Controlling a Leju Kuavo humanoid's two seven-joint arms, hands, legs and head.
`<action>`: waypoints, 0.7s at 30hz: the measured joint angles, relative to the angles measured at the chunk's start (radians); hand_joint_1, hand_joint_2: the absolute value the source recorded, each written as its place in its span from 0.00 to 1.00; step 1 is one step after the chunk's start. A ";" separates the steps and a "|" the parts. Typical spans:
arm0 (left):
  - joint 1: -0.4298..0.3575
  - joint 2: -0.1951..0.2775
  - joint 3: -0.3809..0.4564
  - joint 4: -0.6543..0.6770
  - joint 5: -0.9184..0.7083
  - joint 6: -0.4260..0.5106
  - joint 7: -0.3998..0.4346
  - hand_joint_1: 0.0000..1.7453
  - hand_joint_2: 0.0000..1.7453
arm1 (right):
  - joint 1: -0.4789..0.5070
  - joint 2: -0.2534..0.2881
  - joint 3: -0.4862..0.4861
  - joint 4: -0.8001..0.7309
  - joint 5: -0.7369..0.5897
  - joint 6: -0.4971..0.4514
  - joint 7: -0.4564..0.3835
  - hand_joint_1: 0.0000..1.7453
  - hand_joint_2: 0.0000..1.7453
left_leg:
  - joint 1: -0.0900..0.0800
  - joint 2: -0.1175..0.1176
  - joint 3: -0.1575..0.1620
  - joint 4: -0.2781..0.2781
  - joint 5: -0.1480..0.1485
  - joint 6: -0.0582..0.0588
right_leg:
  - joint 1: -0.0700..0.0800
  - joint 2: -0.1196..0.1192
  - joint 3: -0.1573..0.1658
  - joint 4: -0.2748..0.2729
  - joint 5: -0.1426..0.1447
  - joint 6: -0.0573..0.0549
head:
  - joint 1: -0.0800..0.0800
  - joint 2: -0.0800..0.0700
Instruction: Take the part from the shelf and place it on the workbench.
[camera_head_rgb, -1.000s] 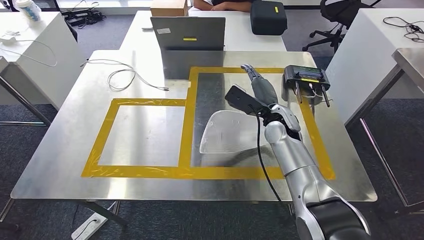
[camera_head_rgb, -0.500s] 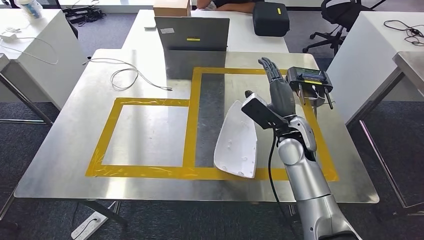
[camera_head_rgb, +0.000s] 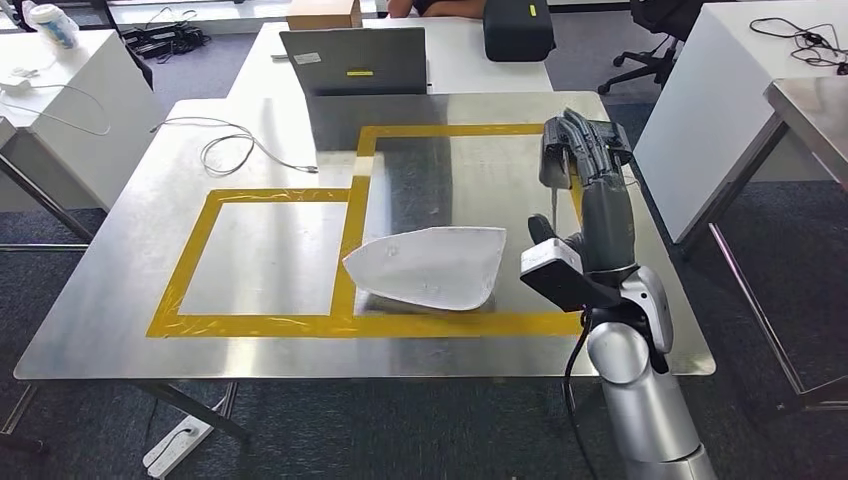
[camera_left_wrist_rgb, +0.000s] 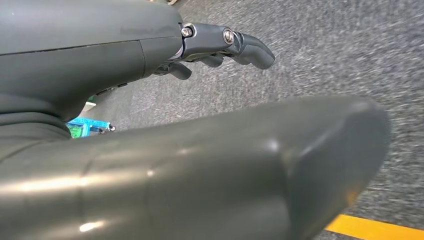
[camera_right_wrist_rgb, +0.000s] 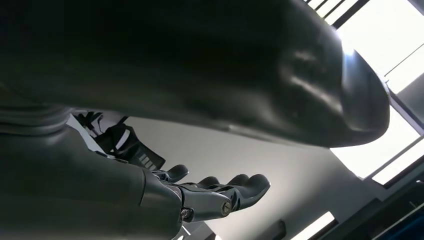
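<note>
The right hand (camera_head_rgb: 583, 150) is raised over the workbench's (camera_head_rgb: 120, 300) far right, fingers spread and holding nothing. The white part (camera_head_rgb: 428, 266) now is still turning on the workbench, mostly inside the right taped box, released since half a second ago. At the left wrist, the left hand (camera_left_wrist_rgb: 215, 47) hangs over carpet with fingers loosely apart, empty.

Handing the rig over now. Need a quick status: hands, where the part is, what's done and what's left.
Right hand: raised over the workbench's far right, fingers apart, holding nothing.
Left hand: hanging by the floor, fingers loosely curled, holding nothing.
White part: still turning on the workbench, mostly inside the right marked box, free of both hands.
Done: part placed.
Left: probably just bring the right arm back.
</note>
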 joint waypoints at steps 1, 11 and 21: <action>0.000 0.000 0.000 0.000 -0.001 0.000 0.001 0.00 0.00 | 0.011 0.000 0.000 -0.014 0.001 -0.003 -0.002 0.00 0.00 | -0.002 0.000 0.023 -0.008 0.011 0.005 | 0.003 0.000 -0.011 0.000 0.008 0.000 | 0.000 0.000; -0.018 -0.007 0.000 -0.002 -0.007 0.000 0.003 0.00 0.00 | 0.086 -0.001 0.002 -0.133 0.019 -0.037 -0.019 0.00 0.00 | -0.023 0.006 0.204 -0.314 0.098 0.072 | 0.005 0.001 -0.057 0.037 0.004 0.046 | -0.001 0.000; -0.014 -0.012 0.000 -0.003 -0.005 0.001 0.004 0.00 0.00 | 0.113 -0.007 0.003 -0.155 -0.054 0.036 -0.055 0.00 0.00 | -0.024 0.013 0.084 -0.286 0.190 0.060 | 0.007 0.000 0.120 -0.001 -0.080 0.042 | 0.001 0.000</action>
